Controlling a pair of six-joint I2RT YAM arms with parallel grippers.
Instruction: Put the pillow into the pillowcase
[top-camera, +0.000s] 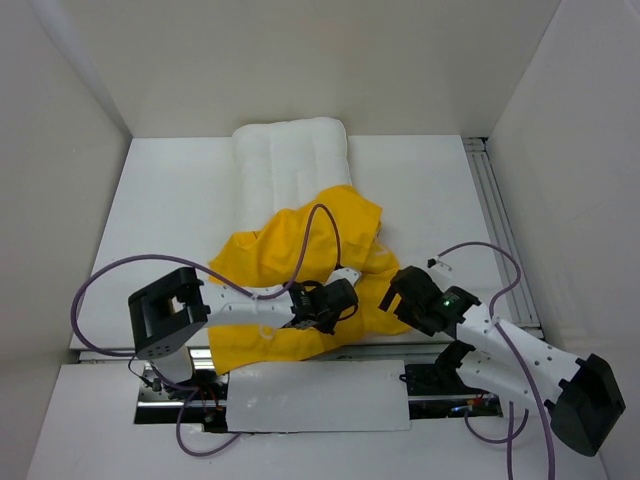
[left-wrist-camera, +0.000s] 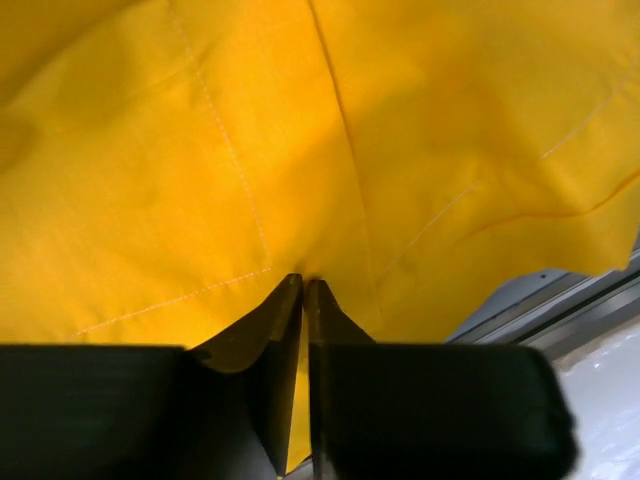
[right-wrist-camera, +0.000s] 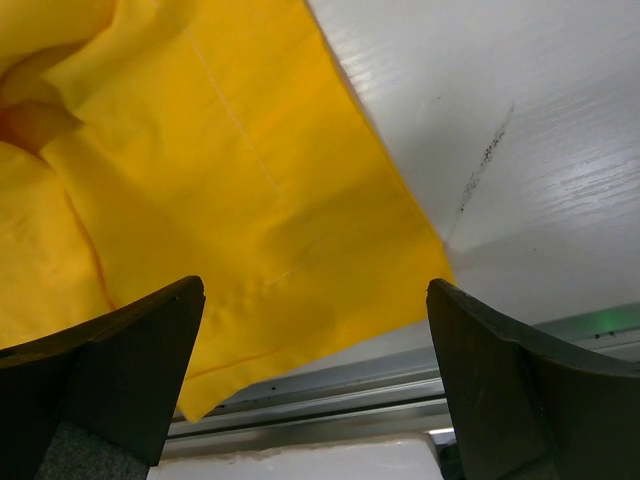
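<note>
Left pincer (left-wrist-camera: 303, 290) pinches the pillowcase (left-wrist-camera: 300, 150) (by a stitched seam); right pincer (right-wrist-camera: 315, 290) gapes wide over its corner.

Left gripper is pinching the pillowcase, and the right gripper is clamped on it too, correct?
No. The right gripper is wide open over the pillowcase corner, gripping nothing, per the right wrist view. The left gripper does pinch the pillowcase.
</note>
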